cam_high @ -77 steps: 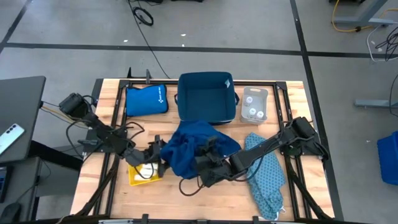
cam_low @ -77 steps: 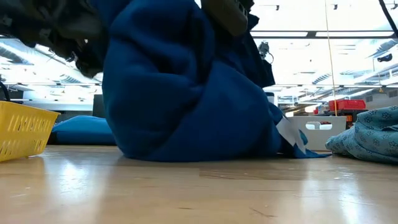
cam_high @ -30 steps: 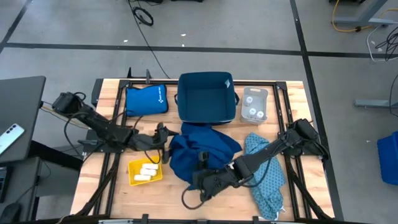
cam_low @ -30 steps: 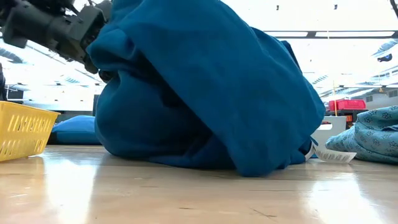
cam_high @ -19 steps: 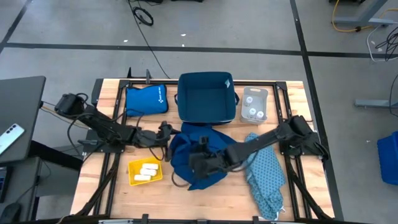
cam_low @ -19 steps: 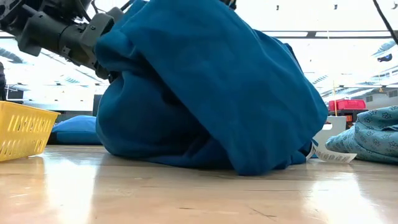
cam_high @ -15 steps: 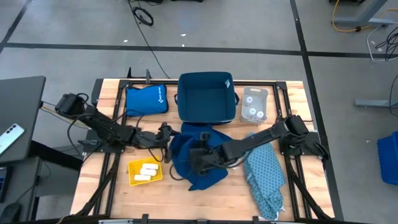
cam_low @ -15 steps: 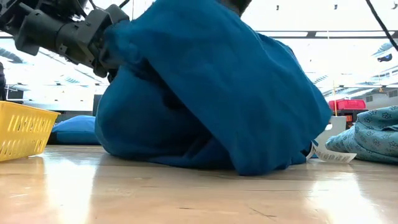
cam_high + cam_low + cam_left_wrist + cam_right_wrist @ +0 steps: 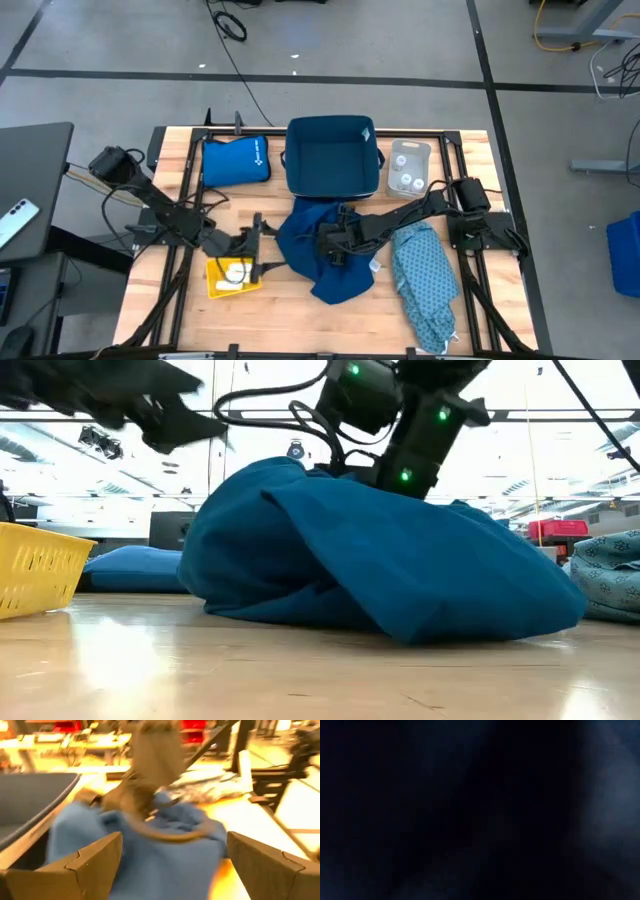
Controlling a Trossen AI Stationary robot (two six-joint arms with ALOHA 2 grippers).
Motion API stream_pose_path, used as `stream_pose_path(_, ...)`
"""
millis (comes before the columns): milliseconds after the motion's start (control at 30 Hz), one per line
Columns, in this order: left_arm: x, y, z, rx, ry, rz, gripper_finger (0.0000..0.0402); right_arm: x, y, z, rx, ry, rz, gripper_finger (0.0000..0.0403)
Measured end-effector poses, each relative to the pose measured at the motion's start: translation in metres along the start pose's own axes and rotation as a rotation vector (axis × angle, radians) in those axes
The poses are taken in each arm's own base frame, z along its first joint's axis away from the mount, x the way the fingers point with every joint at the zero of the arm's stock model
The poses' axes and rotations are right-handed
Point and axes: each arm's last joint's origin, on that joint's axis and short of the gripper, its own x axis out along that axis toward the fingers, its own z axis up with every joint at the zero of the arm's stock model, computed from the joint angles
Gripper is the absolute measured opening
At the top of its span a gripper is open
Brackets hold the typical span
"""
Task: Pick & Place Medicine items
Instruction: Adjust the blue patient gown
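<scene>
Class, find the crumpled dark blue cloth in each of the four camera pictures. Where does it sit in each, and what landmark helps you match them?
High view: the dark blue cloth lies at table centre, below the blue bin.
Low view: it fills the middle as a large mound.
Left wrist view: it shows blurred, centre, between the gripper fingers.
Right wrist view: only darkness; cannot tell.
Shared landmark: the yellow tray, left of the cloth in the high and low views.

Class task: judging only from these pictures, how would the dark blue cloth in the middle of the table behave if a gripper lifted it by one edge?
The dark blue cloth lies in soft folds and a rumpled mound, so it would probably droop and trail. It looks light for its bulk. Being so bunched, it would likely drag rather than slide cleanly.
</scene>
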Motion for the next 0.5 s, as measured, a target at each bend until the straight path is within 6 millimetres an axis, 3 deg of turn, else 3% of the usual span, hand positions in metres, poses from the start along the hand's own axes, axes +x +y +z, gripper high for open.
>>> stream_pose_path(167,-0.018,-0.025,0.010,0.051,-0.052,-0.077,0.0362,0.009,-0.004,-0.009,0.022,0.004,0.000,0.0184)
stream_pose_path(267,-0.027,-0.036,0.012,0.065,-0.072,-0.083,0.0362,0.002,-0.003,-0.005,0.020,-0.018,-0.026,0.0176)
stream_pose_path(367,-0.033,-0.040,0.011,0.076,-0.069,-0.049,0.0362,-0.016,0.000,0.004,-0.021,-0.069,-0.098,0.0159)
stream_pose_path(500,-0.035,-0.041,0.009,0.087,-0.058,-0.033,0.0362,-0.056,0.005,0.026,-0.046,-0.193,-0.169,0.0132)
